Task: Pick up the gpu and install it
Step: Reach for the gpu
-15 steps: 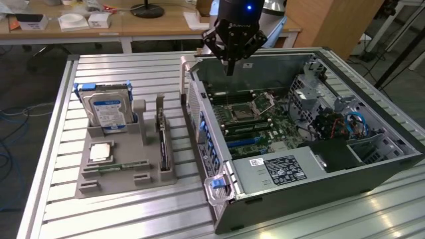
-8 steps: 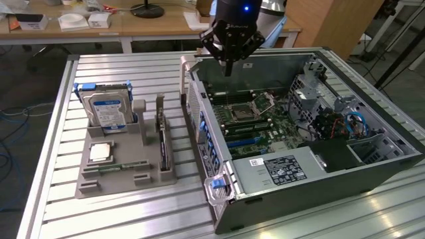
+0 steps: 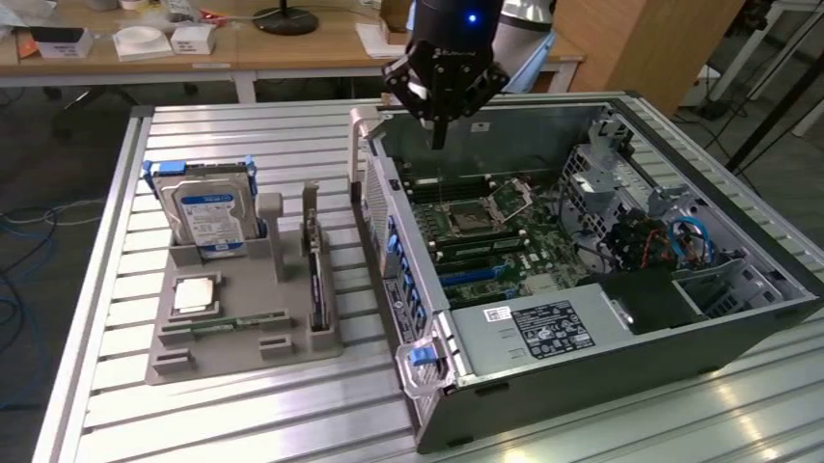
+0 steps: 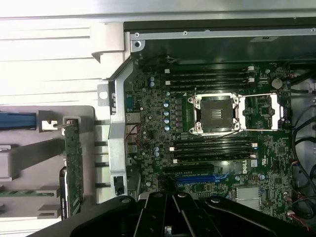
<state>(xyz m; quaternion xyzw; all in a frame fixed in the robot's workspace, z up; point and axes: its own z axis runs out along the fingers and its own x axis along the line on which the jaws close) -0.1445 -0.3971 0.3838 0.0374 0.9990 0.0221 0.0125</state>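
Slatted aluminium bench (image 3: 193, 424) runs across the lower frame. An open computer case (image 3: 721, 318) lies on its side and takes up the right half of the frame. Its nearest corner carries a blue latch (image 3: 420, 355) at lower centre. Just behind that corner sits the power supply (image 3: 547, 328), with a black label facing up.

Left of the case and apart from it, a grey holder (image 3: 245, 362) sits on the bench.
- Nearest in it, a memory stick (image 3: 238, 321) stands on its long edge, with a processor chip (image 3: 196, 292) flat just behind.
- The gpu (image 3: 315, 280) stands on edge in the slot along the holder's right side, between upright posts. It is near the case wall and nothing touches it.
- A hard drive (image 3: 212, 217) with a blue-white label stands upright at the holder's far end.

Deeper in the case is the motherboard (image 3: 496, 236), with the processor socket (image 3: 466, 217) about mid-board; the wrist view looks straight down on both.

The gripper (image 3: 441, 143) hangs at upper centre over the case's far rim, pointing down. Its jaws are pressed together with nothing between them, well apart from the gpu.

Farthest off, a wooden bench (image 3: 309, 48) carries white boxes (image 3: 142, 40).
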